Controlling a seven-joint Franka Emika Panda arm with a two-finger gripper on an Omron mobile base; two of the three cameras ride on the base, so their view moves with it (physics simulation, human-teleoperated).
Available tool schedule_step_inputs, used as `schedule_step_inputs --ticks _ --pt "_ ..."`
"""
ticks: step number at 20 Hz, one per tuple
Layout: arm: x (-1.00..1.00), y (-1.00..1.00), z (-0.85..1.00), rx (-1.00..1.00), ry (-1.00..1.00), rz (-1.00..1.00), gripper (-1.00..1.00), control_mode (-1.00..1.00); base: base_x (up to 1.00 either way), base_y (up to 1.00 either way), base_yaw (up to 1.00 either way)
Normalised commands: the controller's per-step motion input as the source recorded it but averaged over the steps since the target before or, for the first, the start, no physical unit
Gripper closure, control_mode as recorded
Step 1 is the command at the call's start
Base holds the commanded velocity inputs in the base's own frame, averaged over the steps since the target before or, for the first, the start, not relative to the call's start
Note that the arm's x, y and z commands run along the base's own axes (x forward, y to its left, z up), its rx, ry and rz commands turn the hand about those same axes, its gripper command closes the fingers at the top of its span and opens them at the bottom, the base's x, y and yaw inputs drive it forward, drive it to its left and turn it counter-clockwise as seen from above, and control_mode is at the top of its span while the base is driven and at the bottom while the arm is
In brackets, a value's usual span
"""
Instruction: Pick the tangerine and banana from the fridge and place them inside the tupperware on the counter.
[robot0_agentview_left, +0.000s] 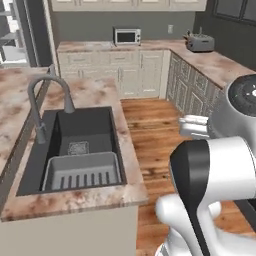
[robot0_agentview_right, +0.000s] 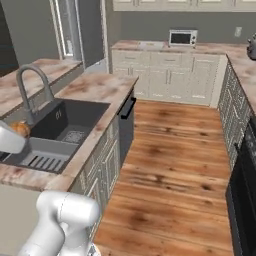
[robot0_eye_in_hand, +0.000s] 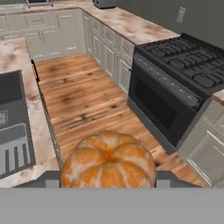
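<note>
So the gripper has the tangerine clamped between its two dark finger tips, jaws about halfway apart and pressed against either side of the fruit, which fills the gap completely. From the hand camera the tangerine sits right at the bottom middle, segmented top facing us, hanging out over the wood floor with the black stove and its oven door off to the right. You can also catch a sliver of orange in the right base view, tucked just behind the white arm at the left edge, in front of the dark sink on the marbled island. The left base view shows that same sink with a grey rack inside it and the curved faucet beside it. Over on the far counter there's a microwave and a toaster near the corner. The cream cabinets run below that counter.
</note>
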Motion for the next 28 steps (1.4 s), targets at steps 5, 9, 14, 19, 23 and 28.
schedule_step_inputs --ticks 5,9,14,19,23,28 --pt "0.0 0.0 0.0 0.0 0.0 0.0 1.0 1.0 0.96 -0.72 0.66" --pt "0.0 0.0 0.0 0.0 0.0 0.0 1.0 1.0 1.0 -0.69 0.65" --pt "0.0 0.0 0.0 0.0 0.0 0.0 1.0 1.0 1.0 -0.65 0.62" --pt "0.0 0.0 0.0 0.0 0.0 0.0 1.0 1.0 1.0 -0.59 0.58" --pt "0.0 0.0 0.0 0.0 0.0 0.0 1.0 1.0 1.0 -0.58 0.56" --pt "0.0 0.0 0.0 0.0 0.0 0.0 1.0 1.0 0.79 -0.8 0.22"
